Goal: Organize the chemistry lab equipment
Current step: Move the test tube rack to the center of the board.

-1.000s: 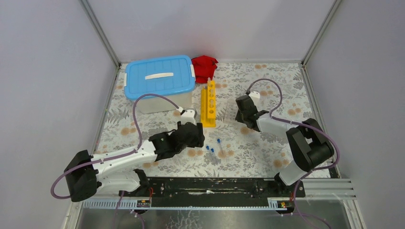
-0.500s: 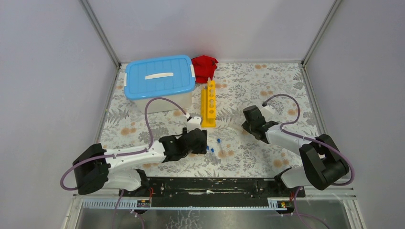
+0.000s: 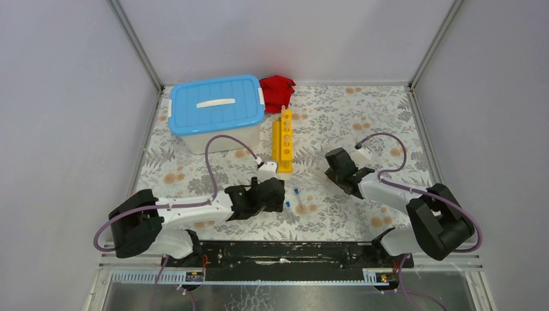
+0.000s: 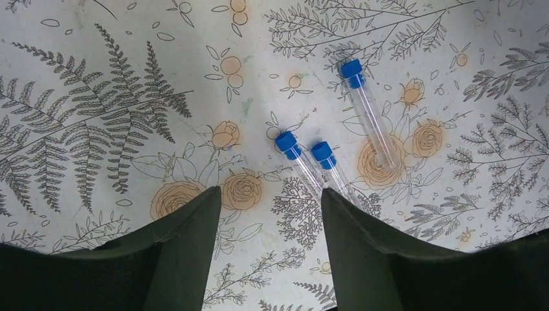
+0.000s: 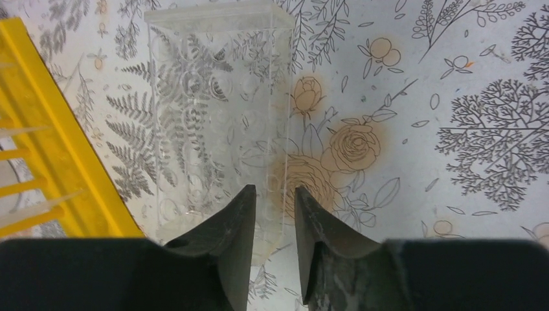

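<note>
1. Storage sits furthest left: a white tub (image 3: 217, 107) with a blue lid stands shut at the far left of the table (image 3: 375, 107). It is probably where loose gear ends up.
2. Next, the left end effector (image 4: 270, 201) hangs low over the table with its jaws spread wide and nothing between them, a gap that suits dropping around something thin.
3. Just beyond it, a yellow rack (image 3: 283, 140) runs away from the arms, beside the tub, with a red cloth (image 3: 277, 91) bunched behind it.
4. Three clear tubes (image 4: 299, 162) with blue caps lie flat on the table. Two lie side by side, their lower ends hidden behind the right-hand finger (image 4: 362, 259), and one lies apart to the right. None sits in the gap, so I judge the end effector must shift right before closing.
5. A clear holder (image 5: 213, 116) rests on the table just right of the rack, near enough for loading tubes later.
6. The right end effector (image 5: 275, 194) has its jaws only slightly apart, straddling the holder's near right wall without visibly pinching it. By my reading it grips nothing.
</note>
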